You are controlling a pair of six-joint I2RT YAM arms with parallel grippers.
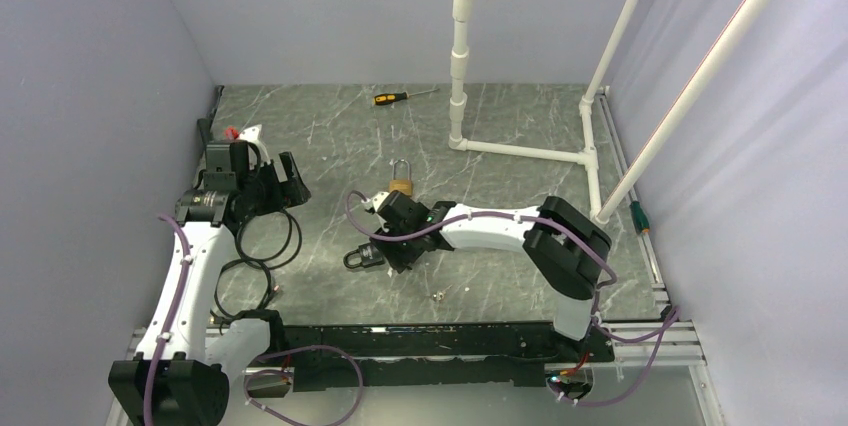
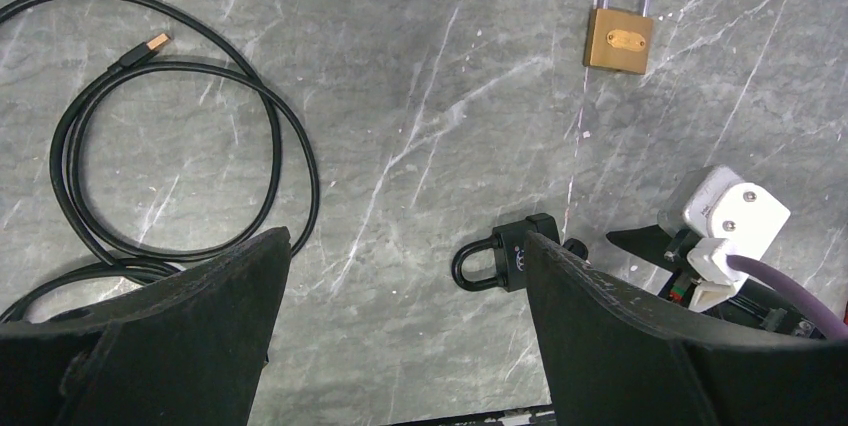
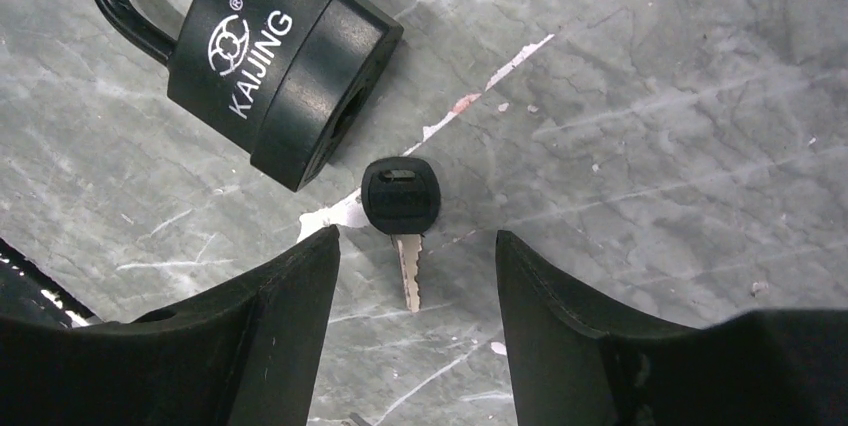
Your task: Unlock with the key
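Observation:
A black padlock (image 3: 275, 66) marked KAIJING lies flat on the grey marble table (image 3: 650, 126), its shackle pointing away. The key (image 3: 402, 204), with a black head and a bare metal blade, lies just beside the lock's body. My right gripper (image 3: 415, 241) hovers open over it; the blade points in between the fingertips (image 3: 325, 241) without touching them. From above, the right gripper (image 1: 392, 249) sits right next to the black padlock (image 1: 362, 258). My left gripper (image 2: 407, 241) is open and empty, well to the left (image 1: 285, 181); in its view the black padlock (image 2: 505, 254) shows.
A brass padlock (image 1: 401, 184) lies just behind the right gripper. A coiled black cable (image 1: 262, 246) lies near the left arm. A yellow-handled screwdriver (image 1: 400, 97) lies at the back. A white pipe frame (image 1: 520, 151) stands at the back right.

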